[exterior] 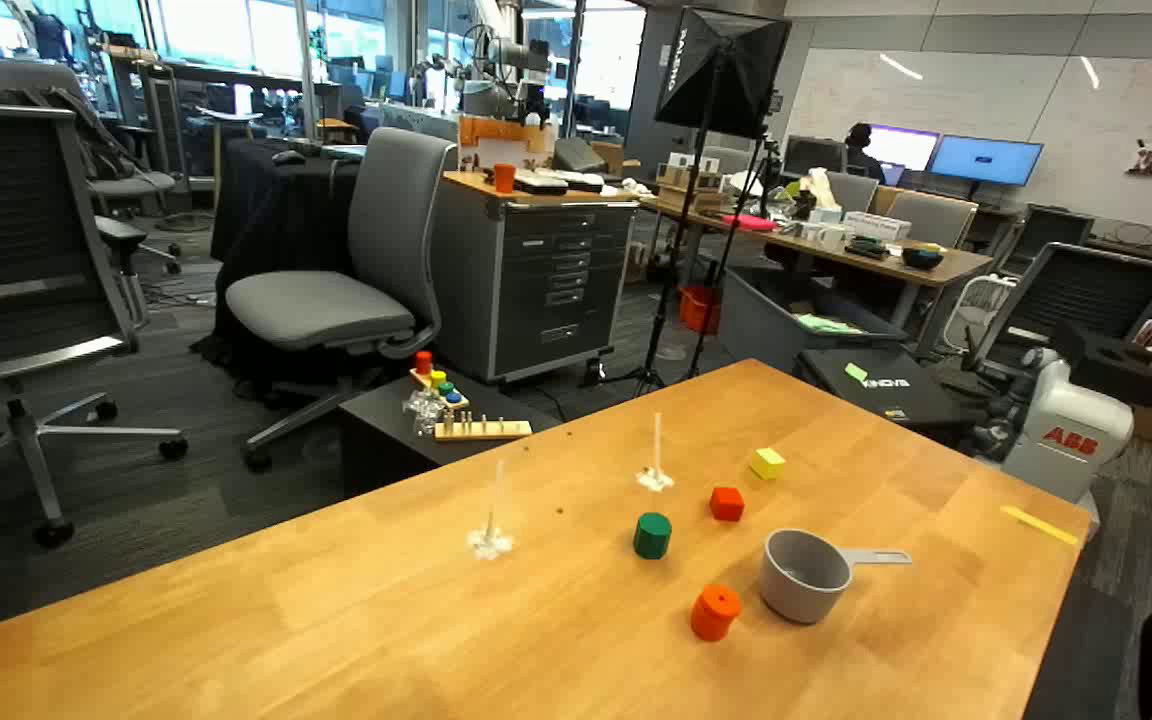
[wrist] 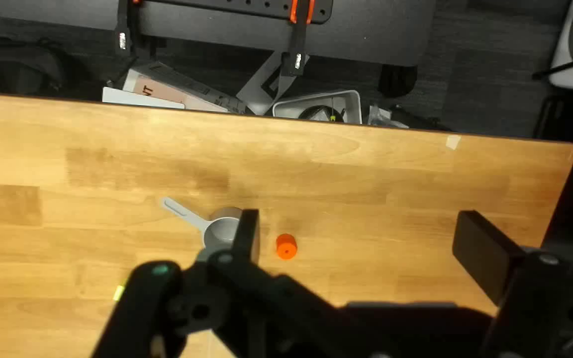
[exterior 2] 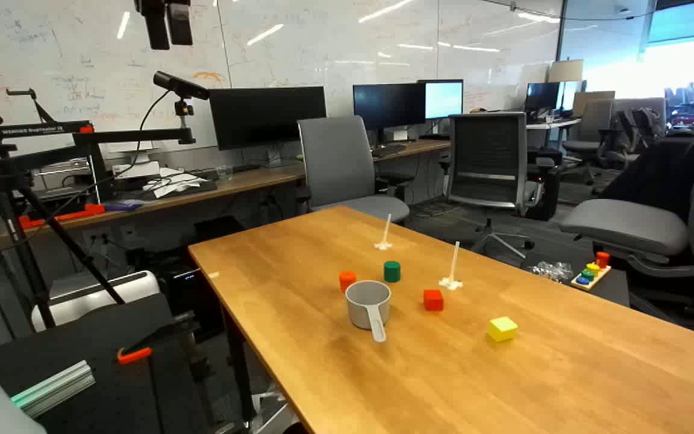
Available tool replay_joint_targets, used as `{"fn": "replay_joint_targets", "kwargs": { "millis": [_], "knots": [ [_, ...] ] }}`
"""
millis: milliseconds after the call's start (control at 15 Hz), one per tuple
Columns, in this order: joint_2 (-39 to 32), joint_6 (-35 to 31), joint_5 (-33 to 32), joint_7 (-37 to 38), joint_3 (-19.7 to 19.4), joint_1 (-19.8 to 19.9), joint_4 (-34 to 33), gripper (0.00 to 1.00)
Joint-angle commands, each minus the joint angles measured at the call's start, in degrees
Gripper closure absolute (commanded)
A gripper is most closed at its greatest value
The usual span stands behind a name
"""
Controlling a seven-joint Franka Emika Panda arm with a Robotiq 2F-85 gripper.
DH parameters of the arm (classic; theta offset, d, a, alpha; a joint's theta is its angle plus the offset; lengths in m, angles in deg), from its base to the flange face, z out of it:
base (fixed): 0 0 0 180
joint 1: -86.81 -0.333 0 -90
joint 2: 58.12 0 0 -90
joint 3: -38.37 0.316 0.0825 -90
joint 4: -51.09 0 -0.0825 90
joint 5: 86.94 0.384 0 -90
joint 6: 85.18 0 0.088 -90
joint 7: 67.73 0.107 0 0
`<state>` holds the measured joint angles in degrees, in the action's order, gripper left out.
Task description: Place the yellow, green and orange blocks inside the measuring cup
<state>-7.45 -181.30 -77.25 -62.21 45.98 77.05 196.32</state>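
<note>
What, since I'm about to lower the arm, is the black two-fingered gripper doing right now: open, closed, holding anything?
Black two-fingered gripper: open, jaws wide apart, holding nothing.

I look down on a honey-brown rectangular wooden table (wrist: 391,199); dark grey carpet (exterior: 156,510) spreads beyond its edges. In an exterior view I see large glass windows (exterior: 206,40), glaring white, a grey metal drawer cabinet (exterior: 556,285) with a wooden top, and, near it, a tall black fabric softbox (exterior: 721,75). In an exterior view a scribbled white wall board (exterior 2: 299,60) mirrors strips of light (exterior 2: 265,34) above a long brown wooden desk (exterior 2: 256,181); a grey upholstered office chair (exterior 2: 335,157) stands between desk and table.
</note>
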Motion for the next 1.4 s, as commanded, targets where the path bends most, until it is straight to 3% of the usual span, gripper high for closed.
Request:
{"fn": "replay_joint_targets", "kwargs": {
  "millis": [0, 667, 800, 1067, 1333],
  "knots": [
    [0.0, 0.2, 0.4, -0.5, 0.5, 0.8, -0.3, 0.0],
    [0.2, 0.2, 0.4, -0.5, 0.5, 0.8, -0.5, 0.0],
    [-0.5, -2.8, -1.4, -6.8, -0.6, -0.6, -1.2, 0.0],
    [-8.4, -10.6, -1.4, -8.6, -1.9, 1.2, -6.3, 0.0],
    [-21.1, -18.0, -5.3, -7.5, -3.3, 5.1, -12.7, 0.0]
  ]
}}
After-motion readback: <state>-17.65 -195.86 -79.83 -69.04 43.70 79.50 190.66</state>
